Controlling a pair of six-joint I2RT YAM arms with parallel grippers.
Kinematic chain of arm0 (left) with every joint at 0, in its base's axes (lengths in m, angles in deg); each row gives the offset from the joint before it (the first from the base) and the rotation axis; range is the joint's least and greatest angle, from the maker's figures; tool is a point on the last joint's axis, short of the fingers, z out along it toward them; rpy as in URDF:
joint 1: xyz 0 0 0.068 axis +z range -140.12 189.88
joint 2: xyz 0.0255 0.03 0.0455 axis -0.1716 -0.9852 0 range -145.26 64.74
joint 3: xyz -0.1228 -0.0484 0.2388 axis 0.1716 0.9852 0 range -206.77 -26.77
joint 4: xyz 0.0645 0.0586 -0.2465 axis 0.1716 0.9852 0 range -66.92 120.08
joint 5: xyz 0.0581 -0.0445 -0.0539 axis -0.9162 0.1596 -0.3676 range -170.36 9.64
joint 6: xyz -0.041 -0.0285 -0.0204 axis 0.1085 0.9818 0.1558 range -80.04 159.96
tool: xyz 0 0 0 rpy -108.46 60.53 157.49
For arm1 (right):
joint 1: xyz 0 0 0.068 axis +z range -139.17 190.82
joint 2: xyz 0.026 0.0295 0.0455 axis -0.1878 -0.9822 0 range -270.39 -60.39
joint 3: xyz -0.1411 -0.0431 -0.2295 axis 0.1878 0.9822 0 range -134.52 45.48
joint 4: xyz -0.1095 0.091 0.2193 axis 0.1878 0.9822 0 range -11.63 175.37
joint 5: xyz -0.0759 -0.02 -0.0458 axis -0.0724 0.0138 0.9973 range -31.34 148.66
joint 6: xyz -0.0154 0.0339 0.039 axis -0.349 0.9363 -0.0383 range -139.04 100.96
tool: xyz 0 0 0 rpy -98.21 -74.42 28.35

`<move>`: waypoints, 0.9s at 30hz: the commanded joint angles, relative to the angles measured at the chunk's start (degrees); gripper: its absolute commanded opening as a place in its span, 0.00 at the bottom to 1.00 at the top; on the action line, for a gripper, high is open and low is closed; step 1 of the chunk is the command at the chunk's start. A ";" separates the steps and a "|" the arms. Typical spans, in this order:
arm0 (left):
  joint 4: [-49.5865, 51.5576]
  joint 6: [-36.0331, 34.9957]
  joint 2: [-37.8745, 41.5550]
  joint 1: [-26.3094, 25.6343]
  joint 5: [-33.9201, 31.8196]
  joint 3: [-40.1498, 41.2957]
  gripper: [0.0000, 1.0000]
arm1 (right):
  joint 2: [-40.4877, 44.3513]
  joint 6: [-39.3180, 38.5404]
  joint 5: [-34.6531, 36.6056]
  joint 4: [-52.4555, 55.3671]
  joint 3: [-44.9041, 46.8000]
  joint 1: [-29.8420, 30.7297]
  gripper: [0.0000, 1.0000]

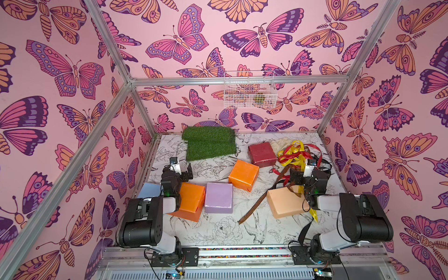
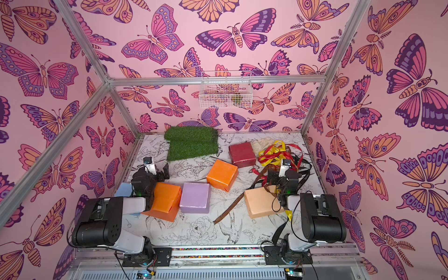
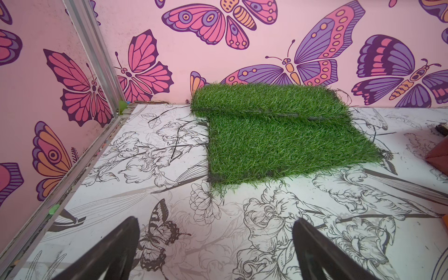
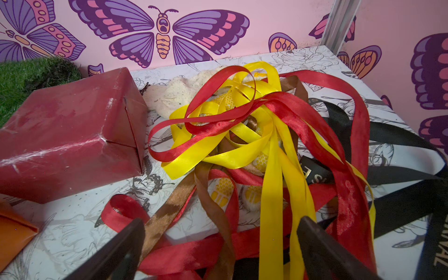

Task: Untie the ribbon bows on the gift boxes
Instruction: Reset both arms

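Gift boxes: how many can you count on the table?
6: pale blue box partly hidden at left; near orange box beside it; lilac box; far orange box mid-table; dark red box at back; peach box on the right.

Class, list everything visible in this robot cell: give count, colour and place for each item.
gift boxes: six; two orange, lilac, dark red, pale blue, peach; scattered over the table.
ribbons: loose tangle; red, yellow, brown, black; back right, beside the dark red box.
glove: one, cream, under the ribbons.
turf mat: one, green, back, partly rolled.
wire basket: one, white, on the back wall.
left gripper: one, black, open above bare table.
right gripper: one, black, open over the ribbons.
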State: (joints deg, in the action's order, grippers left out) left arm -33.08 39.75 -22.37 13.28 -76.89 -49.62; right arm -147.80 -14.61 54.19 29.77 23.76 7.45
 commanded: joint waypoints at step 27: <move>1.33 1.30 -1.33 -1.82 -6.92 4.57 1.00 | 0.76 -0.67 0.97 0.76 -0.96 0.39 0.99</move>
State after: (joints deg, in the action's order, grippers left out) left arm -39.22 38.92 -22.17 11.62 -81.15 -46.04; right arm -147.80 -14.61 54.59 29.77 23.76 7.56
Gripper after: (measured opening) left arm 0.998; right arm 0.991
